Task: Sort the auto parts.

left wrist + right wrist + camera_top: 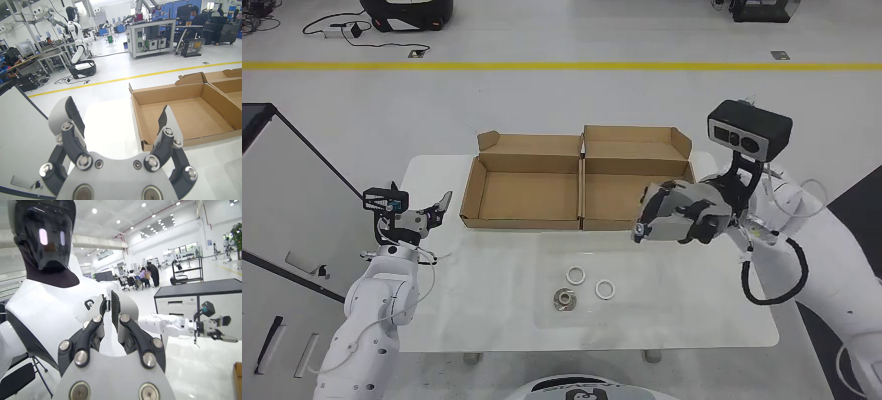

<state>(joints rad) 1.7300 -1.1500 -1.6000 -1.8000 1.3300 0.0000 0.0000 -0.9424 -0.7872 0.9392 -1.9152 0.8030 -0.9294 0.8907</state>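
My right gripper (108, 303) is shut on a small threaded metal bolt (107, 305), held up in the air. From above, that gripper (642, 232) hangs over the front edge of the right cardboard box (634, 203). Two white rings (575, 275) (605, 290) and a grey metal flanged part (564, 299) lie on the white table (472, 300) in front of the boxes. My left gripper (118, 115) stands open and empty beside the left cardboard box (189, 117), seen in the top view near the table's left edge (432, 213).
The two open cardboard boxes (527, 195) sit side by side at the back of the table, flaps up. A white panel (292, 190) stands off the table's left side. The other arm's gripper (217, 330) shows far off in the right wrist view.
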